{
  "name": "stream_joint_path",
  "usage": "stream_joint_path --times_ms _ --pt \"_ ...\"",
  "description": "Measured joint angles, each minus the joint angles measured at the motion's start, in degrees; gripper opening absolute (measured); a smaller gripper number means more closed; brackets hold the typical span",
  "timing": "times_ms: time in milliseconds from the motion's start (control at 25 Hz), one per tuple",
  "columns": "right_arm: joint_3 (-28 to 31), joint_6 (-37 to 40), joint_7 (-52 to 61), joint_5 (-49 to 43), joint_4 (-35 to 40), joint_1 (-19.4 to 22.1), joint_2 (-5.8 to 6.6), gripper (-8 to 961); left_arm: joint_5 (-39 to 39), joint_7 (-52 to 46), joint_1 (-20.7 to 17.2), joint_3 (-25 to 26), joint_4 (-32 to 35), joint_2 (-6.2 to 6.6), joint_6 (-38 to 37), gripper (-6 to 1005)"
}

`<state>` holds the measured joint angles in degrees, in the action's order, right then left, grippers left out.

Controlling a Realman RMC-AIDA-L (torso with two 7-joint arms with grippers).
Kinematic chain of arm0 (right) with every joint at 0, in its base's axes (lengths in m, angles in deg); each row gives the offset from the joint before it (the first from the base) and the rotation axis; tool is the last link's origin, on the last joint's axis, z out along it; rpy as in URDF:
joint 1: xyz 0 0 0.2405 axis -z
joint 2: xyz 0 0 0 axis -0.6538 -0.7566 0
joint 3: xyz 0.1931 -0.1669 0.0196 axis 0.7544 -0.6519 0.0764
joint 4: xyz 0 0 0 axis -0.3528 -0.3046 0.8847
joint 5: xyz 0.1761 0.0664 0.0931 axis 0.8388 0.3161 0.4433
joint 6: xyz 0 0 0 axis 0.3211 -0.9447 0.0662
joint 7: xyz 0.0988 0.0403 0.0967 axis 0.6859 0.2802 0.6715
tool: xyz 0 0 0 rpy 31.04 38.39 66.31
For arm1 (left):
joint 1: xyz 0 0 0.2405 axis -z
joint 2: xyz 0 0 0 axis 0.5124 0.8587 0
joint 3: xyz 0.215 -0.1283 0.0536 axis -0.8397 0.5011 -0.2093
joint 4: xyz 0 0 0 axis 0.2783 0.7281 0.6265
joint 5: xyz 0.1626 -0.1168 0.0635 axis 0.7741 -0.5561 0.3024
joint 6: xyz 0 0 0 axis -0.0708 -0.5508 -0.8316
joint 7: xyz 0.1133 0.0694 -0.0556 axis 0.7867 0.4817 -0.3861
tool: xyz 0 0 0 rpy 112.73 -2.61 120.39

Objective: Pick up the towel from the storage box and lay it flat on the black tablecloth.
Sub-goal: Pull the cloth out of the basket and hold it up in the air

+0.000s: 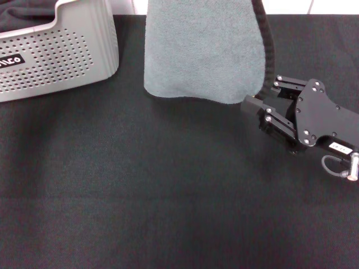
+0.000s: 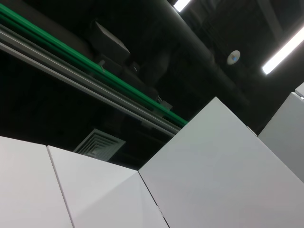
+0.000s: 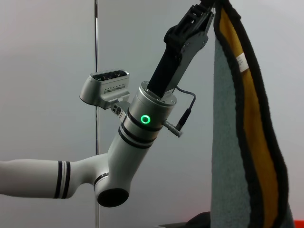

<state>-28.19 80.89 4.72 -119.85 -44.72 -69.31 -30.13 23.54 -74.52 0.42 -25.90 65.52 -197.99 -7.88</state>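
above the black tablecloth (image 1: pixel 168 202) the towel (image 1: pixel 205 50) hangs lengthwise from the left gripper (image 3: pixel 207 8), which pinches its top corner, clear of the storage box (image 1: pixel 56 56). the right gripper (image 1: pixel 253 106), just beside the lower right corner, is partly open, holding nothing, and is nearer that free edge.

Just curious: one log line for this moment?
left claw: holding towel up | right claw: beside towel's lower corner | towel: above black tablecloth

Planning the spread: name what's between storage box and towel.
Head view: only bare black tablecloth lies between the storage box and the towel, held up by the left gripper; the right gripper sits beside its lower corner.
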Motion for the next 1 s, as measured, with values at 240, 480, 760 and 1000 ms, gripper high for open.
stream_joint_path --times_ms 240,480,760,1000 --pt "0.2 -0.5 0.1 0.1 0.0 -0.1 0.04 268 0.0 0.0 0.0 -0.1 0.0 0.01 0.0 13" --pt "0.3 -0.8 0.1 0.4 0.0 -0.3 -0.03 183 -0.2 0.0 -0.2 -0.2 0.1 -0.05 -0.2 12" --pt "0.4 -0.8 0.2 0.5 0.0 0.0 -0.01 162 -0.6 0.0 -0.9 -0.2 0.0 -0.03 -0.8 12" --pt "0.5 0.5 1.3 0.5 1.6 0.7 0.65 30 -0.6 -0.6 -3.3 -0.2 0.0 0.00 -1.0 12"
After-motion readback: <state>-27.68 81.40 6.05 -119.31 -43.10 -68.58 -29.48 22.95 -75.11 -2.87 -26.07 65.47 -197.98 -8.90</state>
